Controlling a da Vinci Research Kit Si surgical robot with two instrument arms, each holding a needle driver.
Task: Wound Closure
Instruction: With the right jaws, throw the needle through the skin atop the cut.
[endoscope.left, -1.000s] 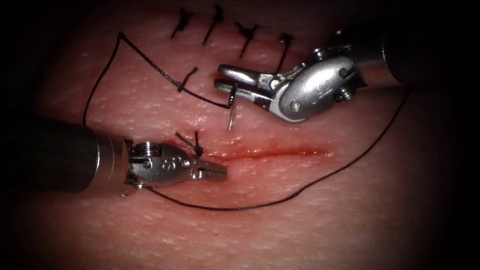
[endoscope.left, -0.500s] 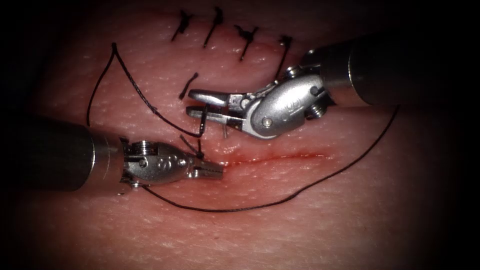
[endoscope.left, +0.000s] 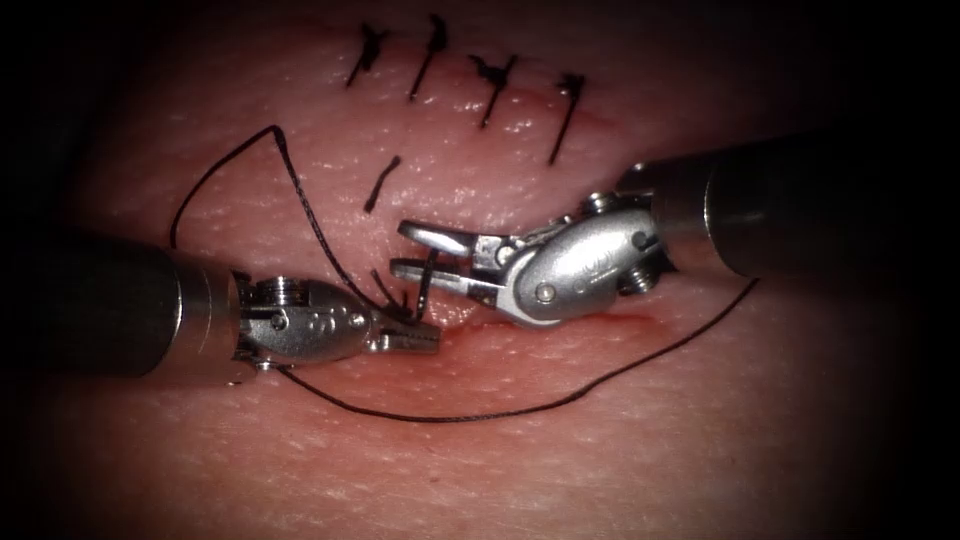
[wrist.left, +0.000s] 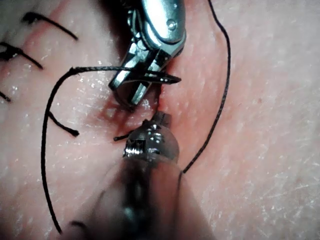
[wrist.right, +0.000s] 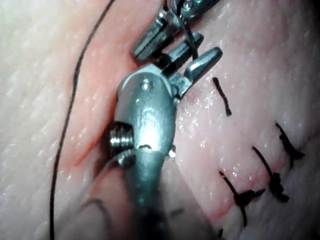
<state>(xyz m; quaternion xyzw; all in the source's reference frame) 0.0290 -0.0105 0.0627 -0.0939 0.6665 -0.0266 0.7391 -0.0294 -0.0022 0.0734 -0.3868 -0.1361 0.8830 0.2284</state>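
Observation:
The right tool (endoscope.left: 400, 250) is shut on the curved needle (endoscope.left: 428, 283) near its thread end and holds it just above the left end of the cut (endoscope.left: 620, 320). The needle's point (wrist.left: 176, 79) hangs free over the tissue (endoscope.left: 600, 450), close to the left tool. The left tool (endoscope.left: 435, 340) lies shut at the cut's left end with nothing in it, beside a knotted stitch (endoscope.left: 395, 300). Black thread (endoscope.left: 450, 417) runs from the needle in a loop (endoscope.left: 270, 135) on the left and curves below the cut. The right tool (wrist.right: 205, 49) grips the needle (wrist.right: 189, 35) crosswise.
Several finished stitches (endoscope.left: 495, 80) line a closed cut at the far side. A short cut end of thread (endoscope.left: 382, 183) lies on the tissue between them and the tools. Red fluid marks the open cut's edges.
The right tool has carried the needle down and left, from beside the far stitches to the cut's left end. The thread loop followed it. The left tool has barely moved.

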